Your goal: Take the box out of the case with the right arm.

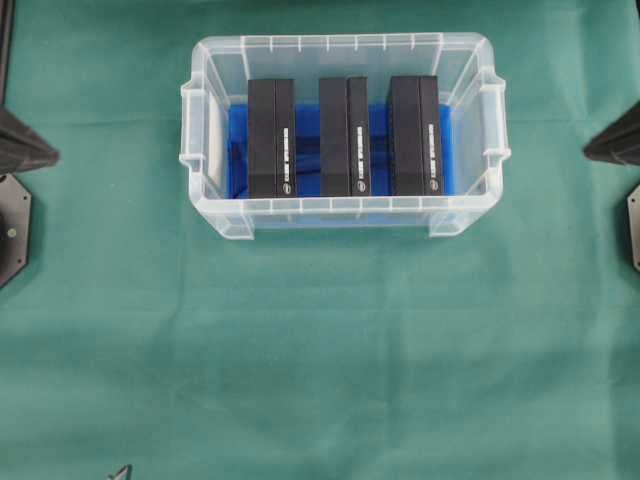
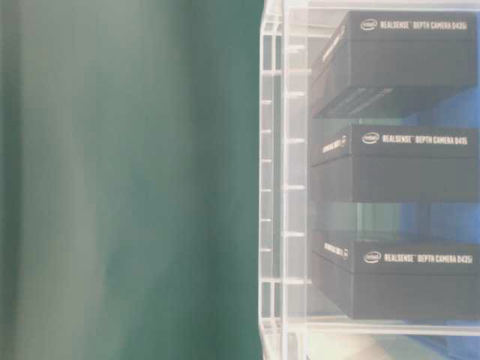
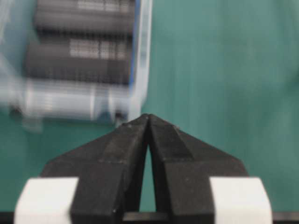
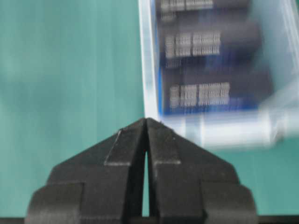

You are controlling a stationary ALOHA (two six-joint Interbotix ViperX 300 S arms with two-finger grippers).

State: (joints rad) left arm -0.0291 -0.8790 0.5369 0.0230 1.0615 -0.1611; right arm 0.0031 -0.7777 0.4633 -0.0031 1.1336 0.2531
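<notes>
My all-black right gripper (image 4: 146, 120) has its tips pressed together on nothing, above green cloth (image 4: 65, 70). My white-banded left gripper (image 3: 148, 116) is likewise closed, empty. Upper centre overhead, the clear plastic case (image 1: 345, 212) holds three black boxes (image 1: 344, 137) side by side.

Tabletop (image 1: 320, 360) covered edge to edge w/ green cloth (image 1: 150, 300), matte, slightly mottled. Faint creases and soft folds run across it, most visible toward near edge and left side in overhead view. Light is even and diffuse, no hard shadows; cloth reads a bit brighter at center, darker toward far corners. Table-level view: same green cloth (image 2: 127, 180) fills left part, blurred, w/ soft vertical bands of lighter and darker tone. Wrist views show more green cloth as backdrop, plus the case of boxes. No walls, floor or windows in any view.
</notes>
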